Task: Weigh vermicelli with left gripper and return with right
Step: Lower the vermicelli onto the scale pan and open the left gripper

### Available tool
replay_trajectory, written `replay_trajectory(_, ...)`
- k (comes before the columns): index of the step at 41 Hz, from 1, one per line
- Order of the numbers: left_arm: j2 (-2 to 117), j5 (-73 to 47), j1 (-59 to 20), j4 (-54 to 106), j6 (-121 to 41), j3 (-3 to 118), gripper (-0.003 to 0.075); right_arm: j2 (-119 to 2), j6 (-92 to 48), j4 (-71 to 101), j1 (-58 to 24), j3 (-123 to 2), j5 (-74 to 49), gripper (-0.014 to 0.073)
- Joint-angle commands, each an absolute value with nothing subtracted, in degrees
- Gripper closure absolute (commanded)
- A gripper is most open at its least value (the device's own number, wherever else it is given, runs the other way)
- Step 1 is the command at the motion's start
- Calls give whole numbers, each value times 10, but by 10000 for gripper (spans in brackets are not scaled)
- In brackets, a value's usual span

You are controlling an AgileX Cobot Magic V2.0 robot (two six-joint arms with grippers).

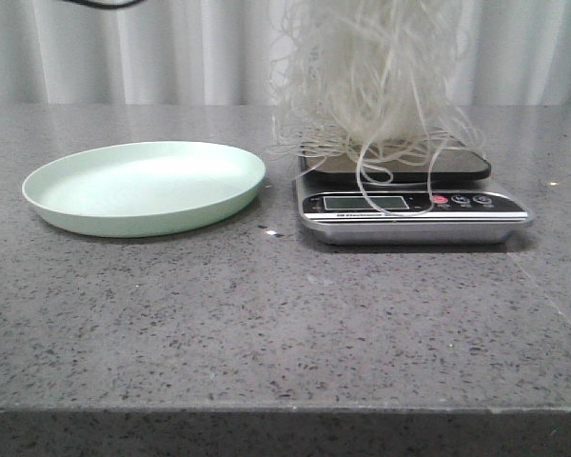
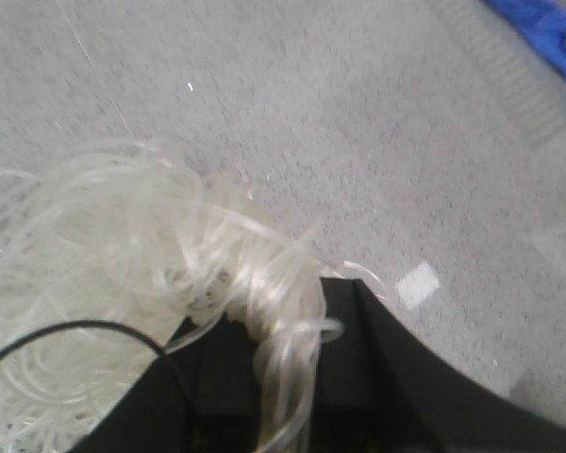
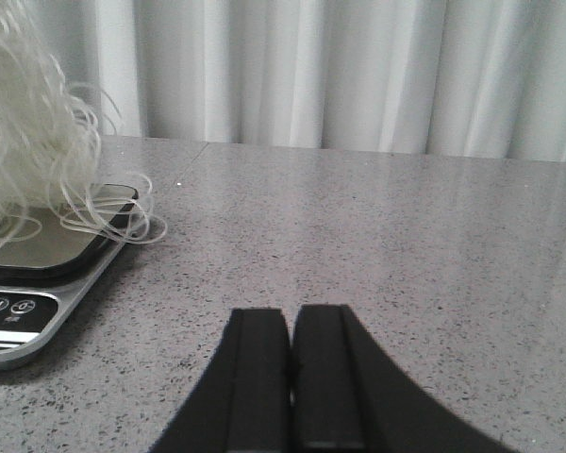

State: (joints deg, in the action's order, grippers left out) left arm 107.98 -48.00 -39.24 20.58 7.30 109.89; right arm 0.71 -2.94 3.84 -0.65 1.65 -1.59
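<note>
I have the vermicelli hanging over the scale, at about two o'clock from the green plate in the front view. Its lowest loops drape onto the scale's dark platform and a few strands trail down over the display, while the bulk rises out of the top of the picture. My left tool is clamped on a hank of the strands, which run down between its black fingers in the wrist view. My right tool is clenched with nothing in it, low over the counter and well apart from the scale, which sits at its ten o'clock.

I judge the bundle very light, springy and brittle: it will snag, shed stray strands and spread wide once let go. The dense core is the place to take hold, not the outer loops, which would slip or snap.

The scale carries a line of print under its display and marks on its buttons, too small for me to read
</note>
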Motion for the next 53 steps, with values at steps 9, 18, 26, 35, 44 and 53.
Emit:
replay_trajectory(9,1080,-479,-406,196,72,1119,583,15,-30,40,-4,11,27,444)
replay_trajectory(18,1082,-492,-406,187,72,1119,582,15,-30,40,-4,11,27,444)
replay_trajectory(26,1082,-503,-406,194,72,1119,563,15,-30,40,-4,11,27,444)
replay_trajectory(35,1082,-514,-406,200,72,1119,235,15,-30,40,-4,11,27,444)
replay_trajectory(44,1081,-532,-406,200,72,1119,87,15,-30,40,-4,11,27,444)
replay_trajectory(53,1069,-576,-406,175,76,1119,87,15,-30,40,-4,11,27,444)
